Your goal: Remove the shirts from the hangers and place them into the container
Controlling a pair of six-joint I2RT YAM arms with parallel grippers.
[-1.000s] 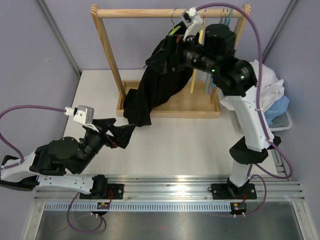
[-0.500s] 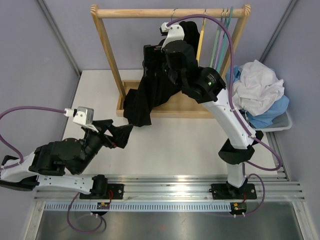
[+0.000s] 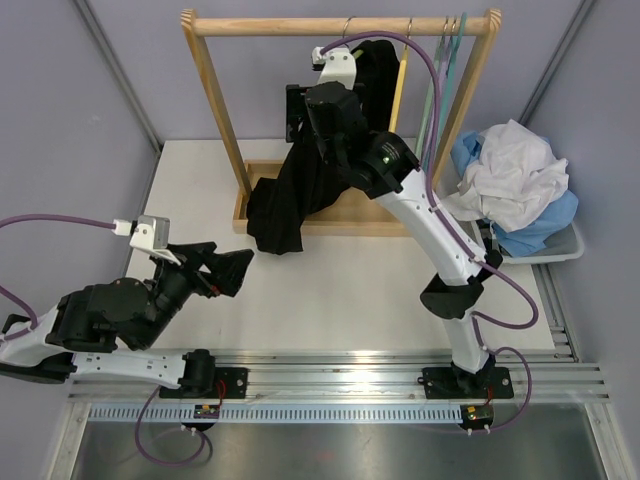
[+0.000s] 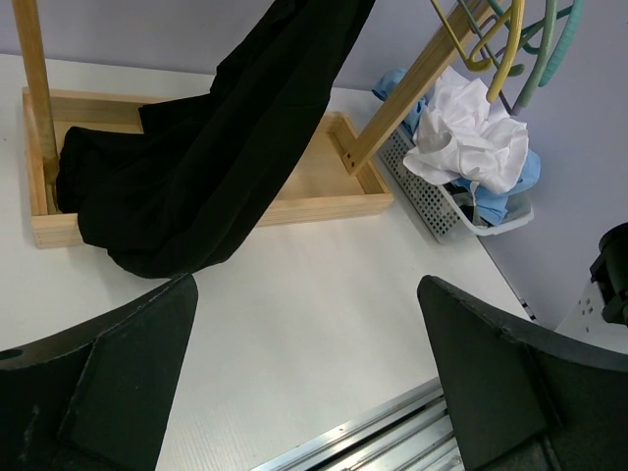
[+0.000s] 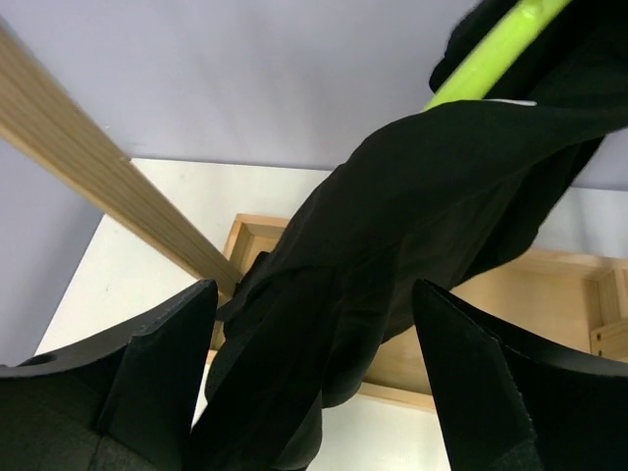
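Note:
The black shirt [image 3: 290, 190] hangs from a lime green hanger [image 5: 491, 51] on the rack, and its lower end lies heaped in the rack's base. My right gripper [image 3: 300, 115] is high up against it, open, with the black cloth [image 5: 324, 294] running between its two fingers. The white shirt [image 3: 512, 175] lies crumpled on top of the container [image 3: 562, 250] at the right. My left gripper [image 3: 228, 265] is open and holds nothing, well above the table, short of the shirt's hem [image 4: 167, 250]. Yellow [image 3: 402, 85], pale green [image 3: 432, 95] and teal [image 3: 452, 55] hangers hang bare.
The wooden rack [image 3: 215, 100] stands at the back with its base tray [image 3: 400, 222]. A light blue garment [image 3: 545, 225] lies under the white shirt in the container. A metal rail [image 3: 340, 365] runs along the near table edge.
My right arm has turned and come lower at the black shirt, and its jaws have narrowed slightly. My left gripper has drawn back a little to the left.

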